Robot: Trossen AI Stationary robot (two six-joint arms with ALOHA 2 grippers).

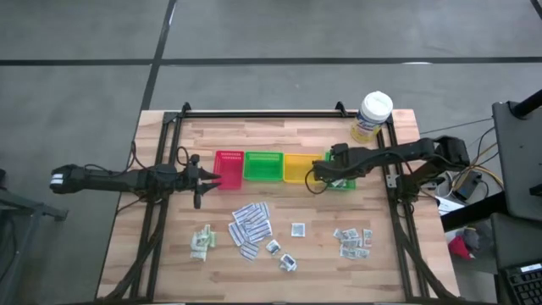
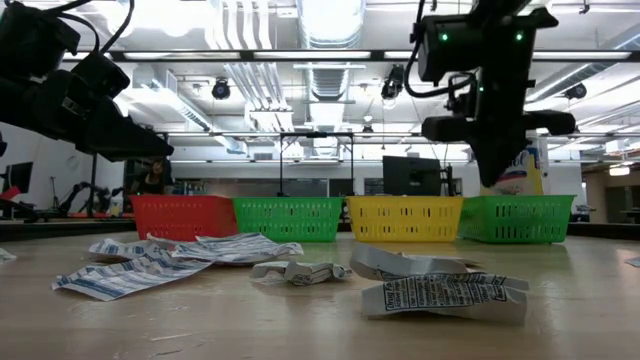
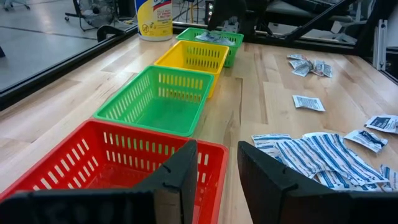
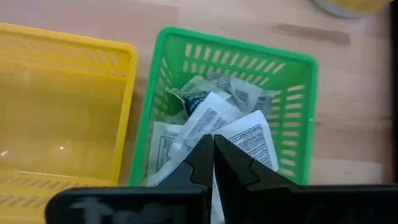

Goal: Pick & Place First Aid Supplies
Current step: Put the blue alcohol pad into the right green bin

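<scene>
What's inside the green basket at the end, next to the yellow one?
The green plastic basket holds a heap of white printed paper packets. The right end effector, shut, hangs over them and hides part of the heap; the basket floor is covered.

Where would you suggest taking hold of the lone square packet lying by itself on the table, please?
The square packet lies flat on bare wood with clear space all round. Probably best to come straight down from above and pinch across two opposite edges. The left end effector, open by the red tray, is free to do so.
</scene>
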